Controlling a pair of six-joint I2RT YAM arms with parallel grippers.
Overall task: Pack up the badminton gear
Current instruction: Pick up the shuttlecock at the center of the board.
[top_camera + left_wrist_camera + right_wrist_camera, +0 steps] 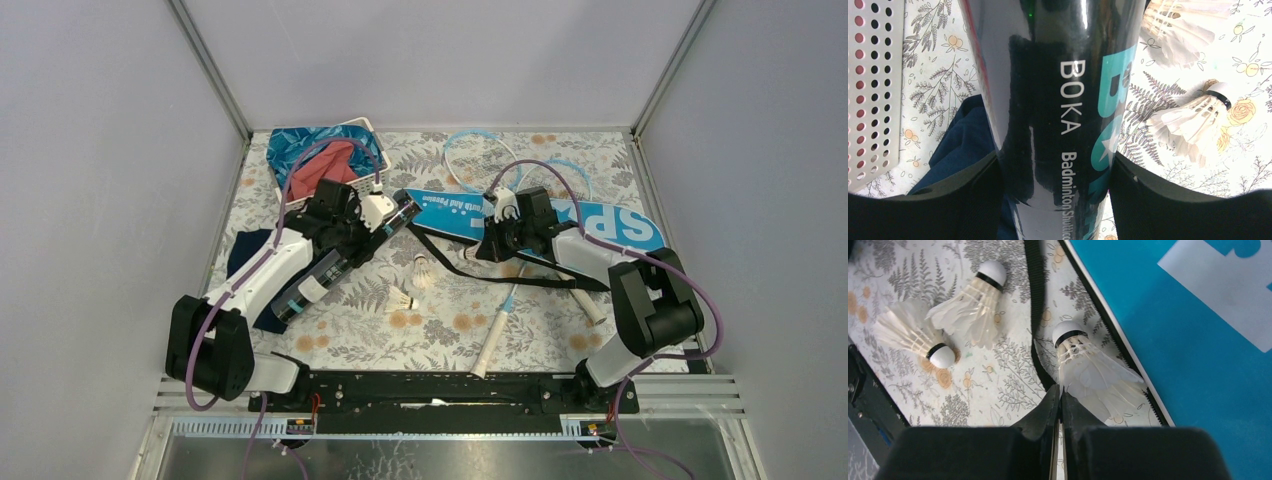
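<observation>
Glossy black plastic is catching the light along the long black tube (1048,75), a smooth cylinder lettered BOKA in white beside teal print. It is stretching aslant over the left of the floral-patterned table (440,335). The left gripper (1055,162) is clamping it, with a matte black finger (963,200) pressing on each side. The left arm is reaching in from its base, elbow folded, wrist lined up along the tube. A rumpled navy cloth (960,145) is lying under the tube, and a perforated white basket (873,90) is sitting at the far left.

Just right of the tube, a feather shuttlecock (423,272) and a second shuttlecock (402,298) are lying mid-table, their skirts fanning out. The third shuttlecock (1093,372) is lying between the black strap (1033,300) and the smooth blue bag (1198,340), which is spreading flat across the far right. The right arm is bending low over it. The right gripper (1060,392) is drawn together, its tips at the skirt's edge. Whether a feather is caught between them, I cannot tell. The rackets (497,325) are lying partly under the bag, white handles slanting toward the near edge.
</observation>
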